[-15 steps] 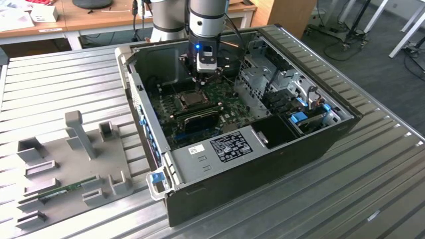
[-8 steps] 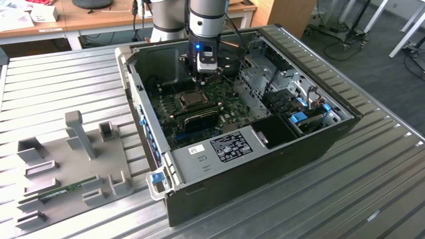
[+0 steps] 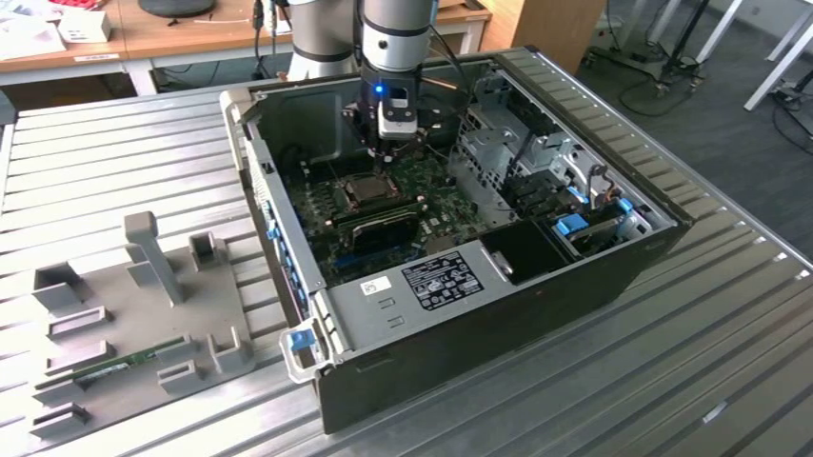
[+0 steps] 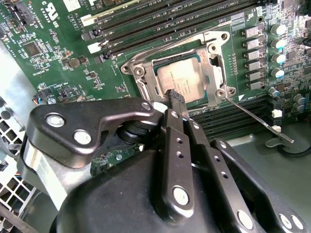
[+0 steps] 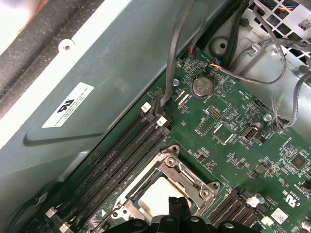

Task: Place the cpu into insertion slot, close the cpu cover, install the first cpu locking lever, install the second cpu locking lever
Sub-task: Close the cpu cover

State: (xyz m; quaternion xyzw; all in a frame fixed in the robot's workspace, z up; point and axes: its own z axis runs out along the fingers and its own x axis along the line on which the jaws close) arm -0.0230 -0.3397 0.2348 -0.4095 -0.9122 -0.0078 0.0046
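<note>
The cpu (image 4: 182,77) is sitting in the slot (image 4: 137,73), with the cover (image 4: 214,60) lying flat over the slot and framing it. The gripper (image 4: 176,97), fingers pressed together with nothing between, is hanging at the slot's edge, tip at the cover's rim, probably to act as one blunt pusher. A thin lever (image 4: 257,119) is sticking out loose beside the slot, not yet latched.

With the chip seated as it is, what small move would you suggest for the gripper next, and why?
Probably lift the gripper a little and shift it toward the locking lever. In the second wrist view the cpu lies framed by the cpu cover, which looks flat; the shut fingertips rest at its edge, and the thin lever juts out sideways, apparently unlatched.
</note>
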